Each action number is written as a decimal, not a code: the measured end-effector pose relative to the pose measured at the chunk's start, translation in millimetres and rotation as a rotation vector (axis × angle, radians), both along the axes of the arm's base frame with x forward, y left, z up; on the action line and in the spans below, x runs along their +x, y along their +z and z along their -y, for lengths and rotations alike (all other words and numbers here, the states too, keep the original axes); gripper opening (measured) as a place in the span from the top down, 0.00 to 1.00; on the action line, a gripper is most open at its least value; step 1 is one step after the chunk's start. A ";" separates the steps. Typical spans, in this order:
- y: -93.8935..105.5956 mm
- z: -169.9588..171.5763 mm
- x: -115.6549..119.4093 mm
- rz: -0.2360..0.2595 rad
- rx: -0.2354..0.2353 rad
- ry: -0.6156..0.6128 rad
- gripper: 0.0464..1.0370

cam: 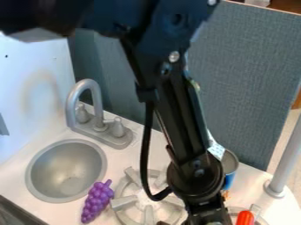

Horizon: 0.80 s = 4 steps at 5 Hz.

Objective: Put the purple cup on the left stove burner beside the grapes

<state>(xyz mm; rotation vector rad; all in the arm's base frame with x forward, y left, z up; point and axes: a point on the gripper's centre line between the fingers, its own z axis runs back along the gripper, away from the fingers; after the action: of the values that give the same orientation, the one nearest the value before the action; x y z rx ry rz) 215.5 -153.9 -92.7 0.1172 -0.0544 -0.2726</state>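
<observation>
The gripper (pixel 208 214) hangs low at the bottom edge, right of centre, over the right side of the stove burner (pixel 148 213). Its lower end is cut off by the edge. An orange-red object (pixel 245 218) is close to its right. Purple toy grapes (pixel 97 201) lie between the sink and the burner, left of the gripper. Behind the arm's wrist stands a metal cup or can (pixel 230 163) with blue lower down, partly hidden by the arm.
A round grey sink (pixel 66 170) is on the left, with a grey faucet (pixel 88 88) and two knobs behind it. A grey post (pixel 285 158) rises at the right. Blue-grey panels (pixel 253 74) stand along the back, and a dark edge (pixel 17 213) crosses the lower left corner.
</observation>
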 end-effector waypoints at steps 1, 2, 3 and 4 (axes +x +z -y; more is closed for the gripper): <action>-1.0 1.1 0.9 -0.016 0.011 -0.017 0.65; -0.8 -0.3 0.5 -0.026 0.022 -0.026 0.86; 0.2 -0.8 -0.5 -0.051 0.016 -0.034 0.95; 35.7 -8.0 19.3 0.015 -0.038 -0.002 0.96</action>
<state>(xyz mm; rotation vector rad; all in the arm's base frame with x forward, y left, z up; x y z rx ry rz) 234.8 -145.8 -57.0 0.0810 -0.0748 -0.2725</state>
